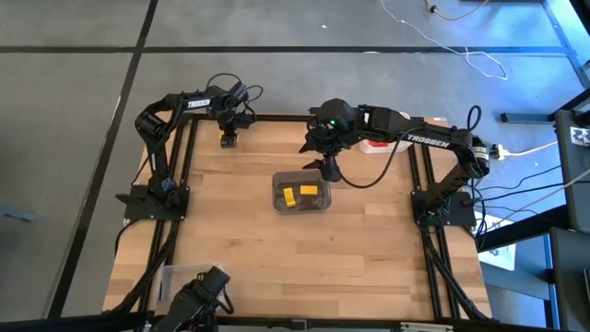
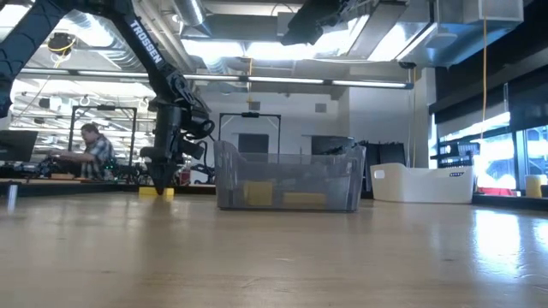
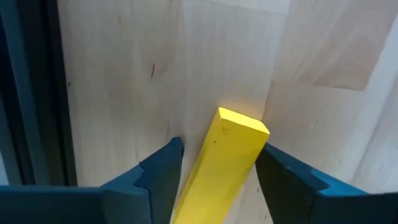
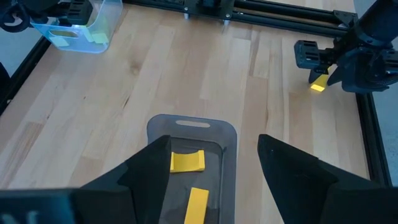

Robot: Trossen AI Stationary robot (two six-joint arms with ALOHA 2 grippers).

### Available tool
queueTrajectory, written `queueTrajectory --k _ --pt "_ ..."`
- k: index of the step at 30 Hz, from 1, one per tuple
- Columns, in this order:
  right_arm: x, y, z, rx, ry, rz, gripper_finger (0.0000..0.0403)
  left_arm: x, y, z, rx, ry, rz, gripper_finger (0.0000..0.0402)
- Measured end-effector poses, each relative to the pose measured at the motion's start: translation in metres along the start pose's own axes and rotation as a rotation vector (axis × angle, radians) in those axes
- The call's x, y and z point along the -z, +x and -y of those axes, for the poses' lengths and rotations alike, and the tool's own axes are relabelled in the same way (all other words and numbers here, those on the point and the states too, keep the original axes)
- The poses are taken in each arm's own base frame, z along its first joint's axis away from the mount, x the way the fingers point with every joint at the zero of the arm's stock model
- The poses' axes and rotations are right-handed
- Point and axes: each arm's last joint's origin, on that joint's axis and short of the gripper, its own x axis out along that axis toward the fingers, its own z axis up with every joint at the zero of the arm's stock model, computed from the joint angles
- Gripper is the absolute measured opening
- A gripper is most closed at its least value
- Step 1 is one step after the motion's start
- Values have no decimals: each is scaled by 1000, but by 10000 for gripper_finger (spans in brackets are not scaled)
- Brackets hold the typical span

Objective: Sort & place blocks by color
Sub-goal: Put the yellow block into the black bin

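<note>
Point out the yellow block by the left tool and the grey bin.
yellow block (image 3: 227, 158), left wrist view, its top face.
grey bin (image 4: 193, 124), right wrist view, far rim.

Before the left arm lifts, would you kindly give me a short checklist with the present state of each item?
1. Small yellow rectangular block sits between the left tool fingers: ok.
2. Fingers closed firmly on it: cannot tell.
3. Block resting on the wooden table: ok.
4. Grey plastic bin already holds two yellow blocks: ok.
5. Right tool hangs open over that bin, possibly in the way: not ok.
</note>
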Motion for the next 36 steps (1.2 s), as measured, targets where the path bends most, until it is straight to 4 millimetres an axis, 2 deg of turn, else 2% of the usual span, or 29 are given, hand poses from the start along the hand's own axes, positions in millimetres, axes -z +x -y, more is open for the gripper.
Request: queueTrajectory --k 15,28,36 --pt "0 0 0 0 0 0 242 1 0 0 -20 -113 -25 110" --pt "0 0 0 0 0 0 242 1 -2 0 -23 -168 -16 102" --pt "0 0 0 0 0 0 242 3 -27 2 -50 -199 19 101"
